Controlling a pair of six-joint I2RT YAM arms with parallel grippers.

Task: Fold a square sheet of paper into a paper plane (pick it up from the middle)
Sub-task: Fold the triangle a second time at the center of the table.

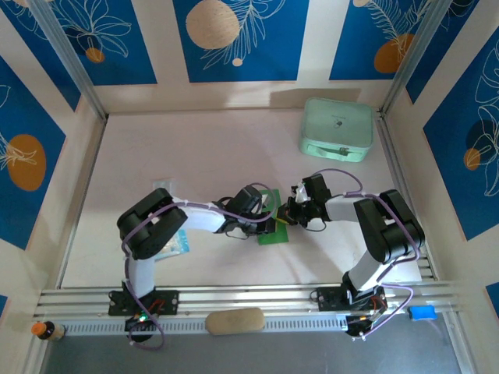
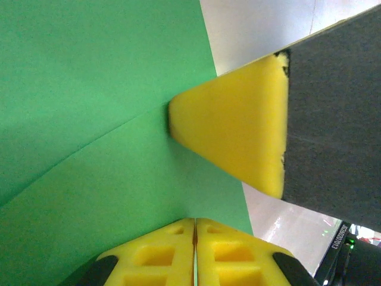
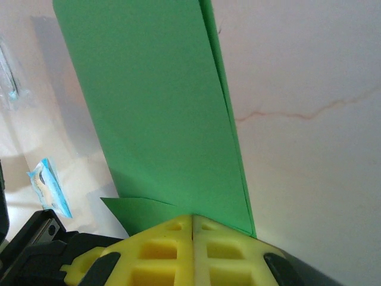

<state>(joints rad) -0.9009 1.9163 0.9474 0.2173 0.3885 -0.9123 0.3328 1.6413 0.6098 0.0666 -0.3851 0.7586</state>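
The green paper sheet [image 3: 161, 107] is thin and matte. It is folded into a long narrow strip with straight, layered edges and lies in the middle of the pale, faintly veined table [image 3: 309, 71], between the two arms. The right gripper [image 3: 193, 235] is clenched, its yellow pads with square hollows meeting in one thin seam partway along the paper's long edge. Its wedge-shaped tip presses where a soft crease runs. The left gripper [image 2: 194, 244] is clenched too, resting on the paper; if paper is pinched inside, I cannot tell. A rounded mint case [image 1: 337, 128] stands well apart.
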